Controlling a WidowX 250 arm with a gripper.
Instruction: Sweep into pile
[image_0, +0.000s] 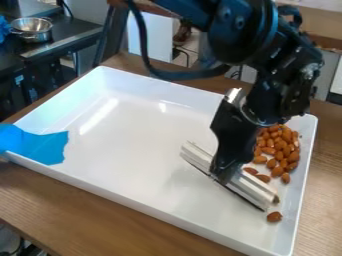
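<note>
My gripper (226, 172) is shut on a pale bar-shaped sweeper (252, 189), which rests low over the right half of the white tray (133, 135), slanting from upper left to lower right with a dark edge along its lower side. Almonds (287, 147) lie heaped along the tray's right side, partly hidden behind the gripper. A few lie looser close to the sweeper's right half, and a single almond (274, 217) sits just below its lower right end.
Raised walls surround the tray on a wooden table (100, 215). Blue tape (40, 145) covers part of its left corner. In the left background a metal bowl (32, 29) stands on a dark counter.
</note>
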